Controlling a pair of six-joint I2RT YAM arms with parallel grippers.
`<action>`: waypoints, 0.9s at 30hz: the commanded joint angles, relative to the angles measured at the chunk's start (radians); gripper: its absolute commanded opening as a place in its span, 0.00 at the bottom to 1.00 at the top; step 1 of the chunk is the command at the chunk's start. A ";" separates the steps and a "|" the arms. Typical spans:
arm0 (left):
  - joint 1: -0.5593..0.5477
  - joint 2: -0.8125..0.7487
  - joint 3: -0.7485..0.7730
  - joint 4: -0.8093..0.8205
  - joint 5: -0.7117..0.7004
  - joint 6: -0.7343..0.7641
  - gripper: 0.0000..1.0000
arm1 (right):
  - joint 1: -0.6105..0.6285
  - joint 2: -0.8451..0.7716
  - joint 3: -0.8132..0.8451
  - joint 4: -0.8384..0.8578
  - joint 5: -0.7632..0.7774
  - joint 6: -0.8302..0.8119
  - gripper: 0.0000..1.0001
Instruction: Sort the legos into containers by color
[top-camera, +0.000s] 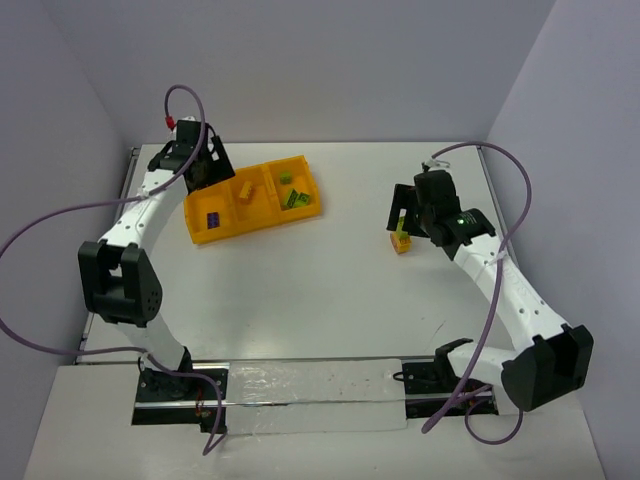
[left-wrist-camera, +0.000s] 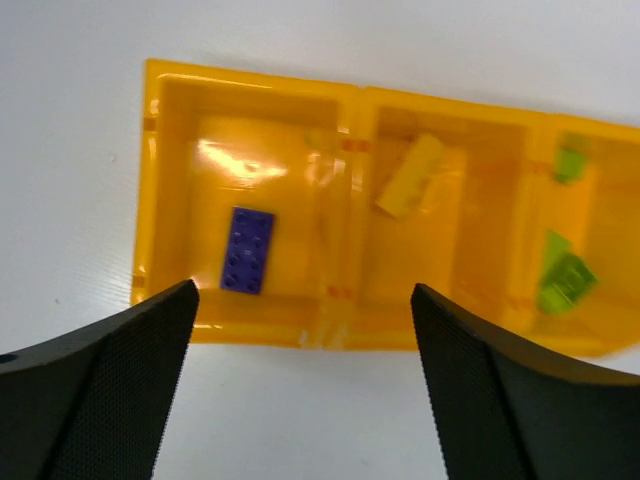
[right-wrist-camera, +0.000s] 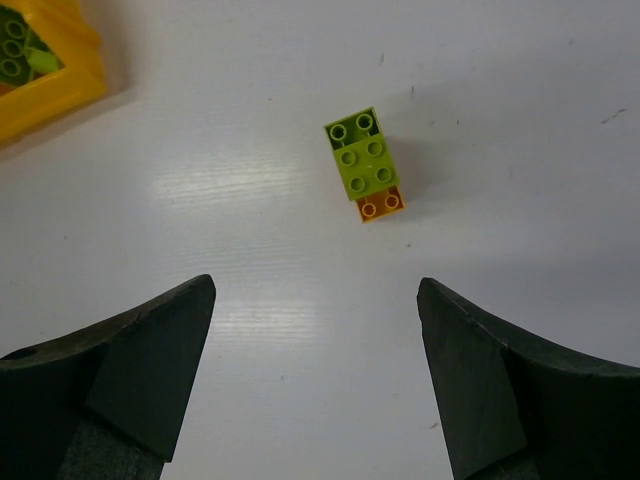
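Observation:
The orange-yellow tray (top-camera: 262, 218) lies at the back left, and its three sections are the containers (left-wrist-camera: 345, 245). A dark purple brick (left-wrist-camera: 248, 250) lies in the left section. An orange-yellow brick (left-wrist-camera: 410, 176) lies in the middle one, and lime green bricks (left-wrist-camera: 563, 280) lie in the right one. My left gripper (left-wrist-camera: 305, 295) hovers open and empty at the tray's edge near the purple brick's section. On the table right of centre stands a small stack, lime green bricks on an orange one (right-wrist-camera: 365, 165). My right gripper (right-wrist-camera: 315, 290) hangs open just short of the stack (top-camera: 402, 240), apart from it.
White walls close in the table at the back and on both sides. Purple cables loop from both arms. A corner of the tray (right-wrist-camera: 50, 75) shows at the top left of the right wrist view.

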 joint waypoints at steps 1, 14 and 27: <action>-0.060 -0.164 0.039 0.080 0.109 0.024 0.99 | -0.014 0.067 0.037 0.020 0.051 -0.006 0.90; -0.166 -0.193 0.017 0.053 0.142 0.048 0.99 | -0.084 0.268 0.015 0.144 0.033 -0.022 0.84; -0.189 -0.142 0.065 0.010 0.208 0.038 0.99 | -0.086 0.368 0.009 0.214 0.010 -0.051 0.60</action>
